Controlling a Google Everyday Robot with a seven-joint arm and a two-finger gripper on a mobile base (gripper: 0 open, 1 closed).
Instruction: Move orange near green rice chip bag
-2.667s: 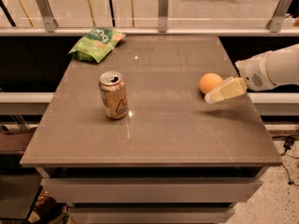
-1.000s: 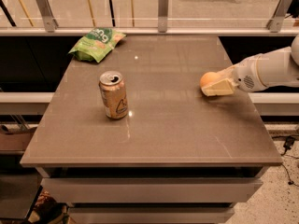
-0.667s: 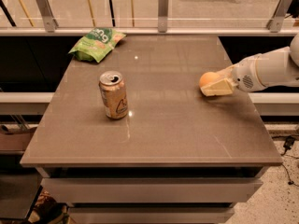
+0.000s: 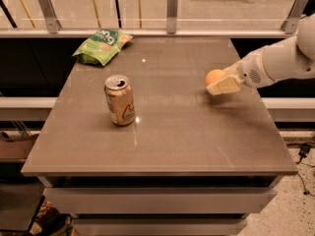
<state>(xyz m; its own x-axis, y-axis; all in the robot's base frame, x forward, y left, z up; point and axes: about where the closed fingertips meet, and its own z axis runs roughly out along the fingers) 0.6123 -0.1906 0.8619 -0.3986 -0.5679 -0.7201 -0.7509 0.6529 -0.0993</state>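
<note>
The single arm [image 4: 281, 59] reaches in from the right edge of the view, its white forearm sloping down and to the left. It narrows to a pale wrist section with a small perforated patch on its side. The gripper [image 4: 214, 83] sits at the tip, over the right part of the counter [image 4: 162, 132] and pointing left. Its cream jaws are closed around the orange [image 4: 213, 75] — one flat jaw shows in front of and below the fruit, while the other is hidden behind it.

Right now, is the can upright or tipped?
Upright: the can stands on its base, opened top up. The gripper grips the orange at right.
</note>
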